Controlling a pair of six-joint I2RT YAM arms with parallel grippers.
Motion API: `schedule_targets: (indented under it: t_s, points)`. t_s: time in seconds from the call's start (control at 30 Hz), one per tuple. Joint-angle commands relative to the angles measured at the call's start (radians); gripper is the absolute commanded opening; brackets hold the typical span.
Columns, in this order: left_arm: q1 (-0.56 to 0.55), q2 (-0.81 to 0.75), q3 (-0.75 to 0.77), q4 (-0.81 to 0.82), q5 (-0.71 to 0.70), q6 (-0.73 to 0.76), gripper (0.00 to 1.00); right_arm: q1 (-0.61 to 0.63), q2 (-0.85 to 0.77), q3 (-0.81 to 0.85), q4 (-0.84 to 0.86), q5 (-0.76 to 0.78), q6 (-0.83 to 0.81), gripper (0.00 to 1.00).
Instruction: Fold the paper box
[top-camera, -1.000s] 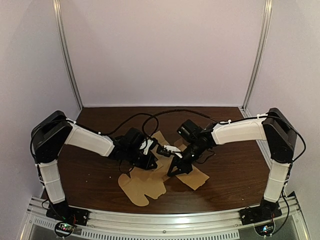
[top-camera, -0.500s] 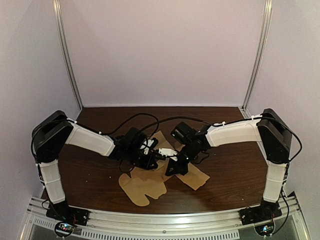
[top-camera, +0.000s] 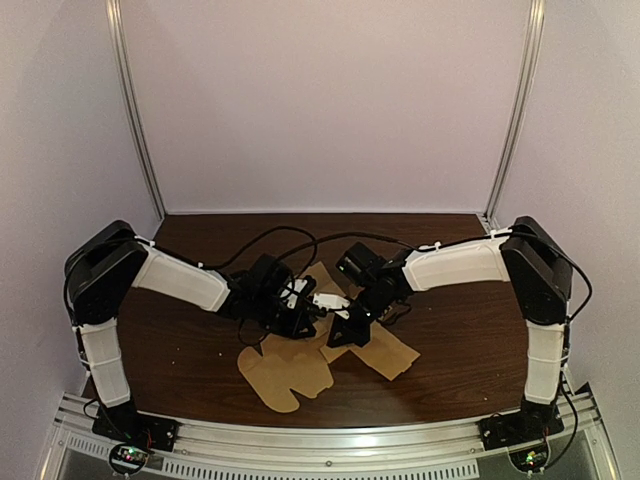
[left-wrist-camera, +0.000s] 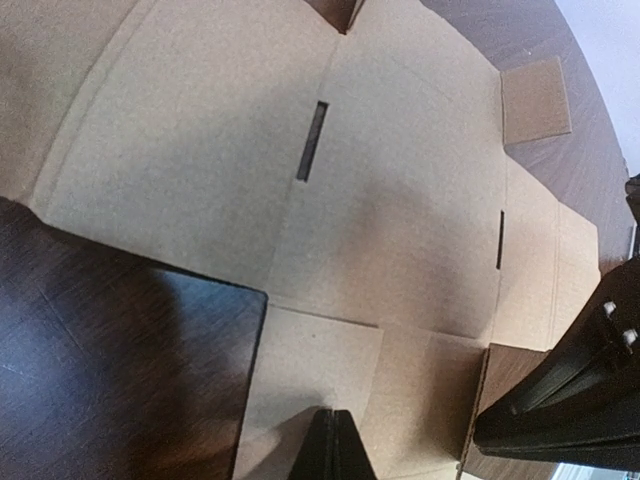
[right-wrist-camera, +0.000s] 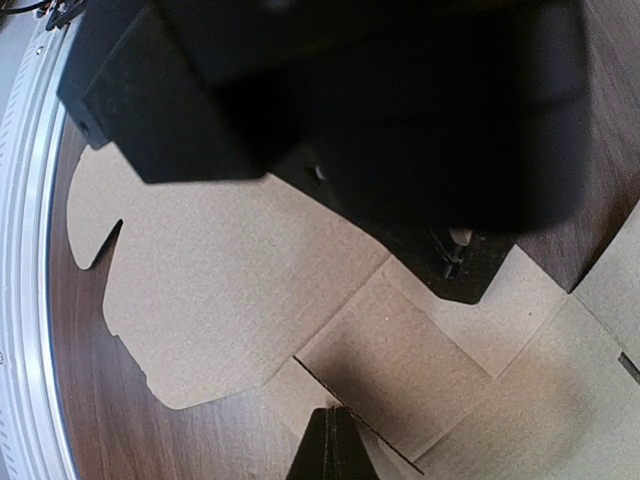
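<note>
The paper box is a flat, unfolded brown cardboard blank lying on the dark table, with slots and creased flaps. My left gripper is shut, its tip low over a small flap of the box, nothing between the fingers. My right gripper is also shut, its tip at a cut edge by a square flap of the box. The two grippers stand close together over the blank's middle. The left gripper's black body fills the top of the right wrist view.
The dark wooden table surrounds the blank. A metal rail runs along the near edge. Black cables loop behind the arms. White walls with two metal uprights close off the back.
The right arm has swung left, bringing its gripper closer to the left gripper over the blank. The left arm has hardly moved.
</note>
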Motion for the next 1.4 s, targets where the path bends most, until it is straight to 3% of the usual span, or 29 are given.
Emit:
schedule_targets:
  t_s: [0.0,0.37,0.53,0.8,1.1,1.37]
  points:
    - [-0.009,0.072,-0.026,-0.113,-0.016,-0.003,0.0,0.01,0.06,-0.01,-0.033,0.036,-0.006,0.01]
    - [-0.005,0.057,-0.052,-0.073,-0.01,-0.001,0.0,0.008,0.096,-0.062,-0.05,-0.013,0.019,0.01]
    - [-0.005,0.063,-0.067,-0.034,0.006,0.005,0.0,-0.022,-0.065,-0.125,0.074,-0.154,0.057,0.03]
    - [0.006,0.077,-0.07,-0.035,0.046,0.005,0.0,-0.033,-0.23,-0.017,0.019,-0.212,0.041,0.08]
    - [0.049,0.085,-0.028,-0.086,0.149,-0.005,0.0,0.016,-0.203,-0.071,-0.196,0.024,-0.381,0.04]
    - [0.07,0.117,0.008,-0.129,0.254,-0.011,0.0,0.059,-0.164,-0.084,-0.156,0.163,-0.454,0.01]
